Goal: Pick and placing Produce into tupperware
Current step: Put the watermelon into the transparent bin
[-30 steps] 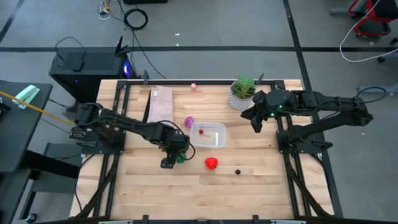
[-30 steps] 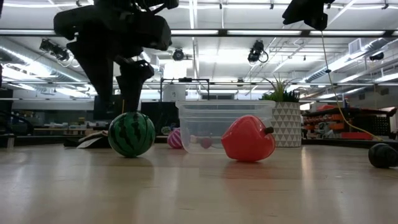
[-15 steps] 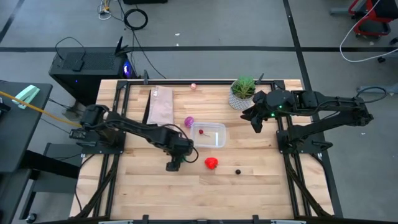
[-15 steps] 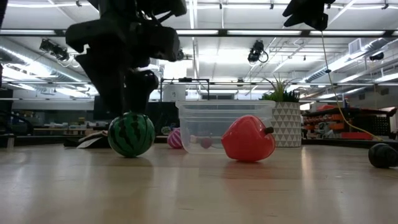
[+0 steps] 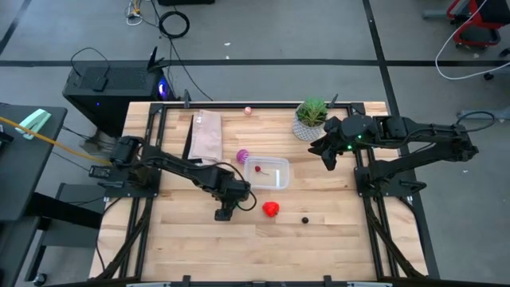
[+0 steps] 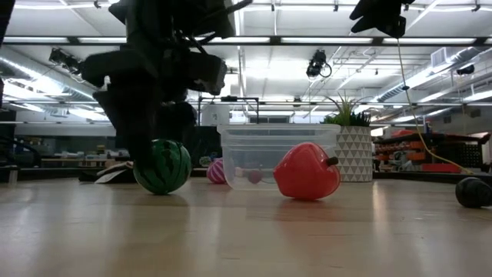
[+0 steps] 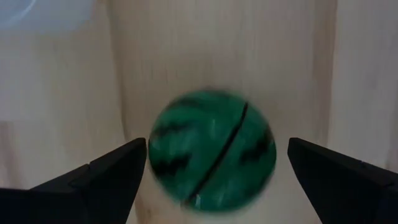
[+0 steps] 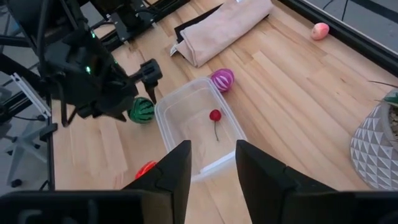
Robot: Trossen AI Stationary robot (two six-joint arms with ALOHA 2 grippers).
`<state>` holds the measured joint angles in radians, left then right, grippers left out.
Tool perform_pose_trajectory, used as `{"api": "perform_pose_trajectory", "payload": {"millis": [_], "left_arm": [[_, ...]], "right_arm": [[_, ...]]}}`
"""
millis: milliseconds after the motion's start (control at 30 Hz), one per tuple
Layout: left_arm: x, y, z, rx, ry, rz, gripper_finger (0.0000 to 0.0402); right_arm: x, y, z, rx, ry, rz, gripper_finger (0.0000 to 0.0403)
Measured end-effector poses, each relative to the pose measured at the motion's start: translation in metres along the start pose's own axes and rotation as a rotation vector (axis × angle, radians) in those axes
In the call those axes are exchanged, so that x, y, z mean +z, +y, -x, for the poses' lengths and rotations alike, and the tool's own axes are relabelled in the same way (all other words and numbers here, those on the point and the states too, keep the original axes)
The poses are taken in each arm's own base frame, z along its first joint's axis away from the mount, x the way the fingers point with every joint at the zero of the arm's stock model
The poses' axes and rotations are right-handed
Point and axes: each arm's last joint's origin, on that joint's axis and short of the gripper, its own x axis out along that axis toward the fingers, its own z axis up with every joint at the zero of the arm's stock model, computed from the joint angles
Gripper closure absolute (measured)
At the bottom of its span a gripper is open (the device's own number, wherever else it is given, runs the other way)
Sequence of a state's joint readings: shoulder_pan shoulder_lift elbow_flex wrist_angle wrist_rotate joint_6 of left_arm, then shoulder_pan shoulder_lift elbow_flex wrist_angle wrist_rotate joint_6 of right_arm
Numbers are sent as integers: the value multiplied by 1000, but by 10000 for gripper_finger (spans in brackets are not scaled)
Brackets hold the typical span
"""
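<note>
The left gripper [image 7: 211, 168] is lowered over the green striped ball [image 7: 212, 149], which rests on the table [image 5: 319, 231]; the fingers [image 7: 99, 180] are spread wide on either side of the ball and are not touching it. In the high view the ball is hidden under the gripper, at about 8 o'clock from the tupperware [image 5: 268, 173]. A small red piece [image 8: 215, 116] is seen inside the tupperware. The purple-pink ball [image 5: 242, 156] lies just beside the tub at 10 o'clock, the red lumpy piece [image 5: 271, 209] near it at 6 o'clock. The right gripper [image 8: 211, 168] is held high by the potted plant [image 5: 311, 116], its fingers parted with nothing between them.
</note>
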<state>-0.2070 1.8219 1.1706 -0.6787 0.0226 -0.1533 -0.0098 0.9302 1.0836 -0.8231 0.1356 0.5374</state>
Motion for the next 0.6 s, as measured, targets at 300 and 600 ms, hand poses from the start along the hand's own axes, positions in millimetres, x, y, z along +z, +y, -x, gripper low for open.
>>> {"api": "perform_pose_trajectory", "payload": {"millis": [300, 600], "left_arm": [[-2, 1, -8, 9, 36, 20, 11], [-1, 1, -8, 12, 27, 48, 65]], "right_arm": [[0, 0, 0, 1, -2, -10, 272], [0, 0, 0, 1, -3, -10, 272]]}}
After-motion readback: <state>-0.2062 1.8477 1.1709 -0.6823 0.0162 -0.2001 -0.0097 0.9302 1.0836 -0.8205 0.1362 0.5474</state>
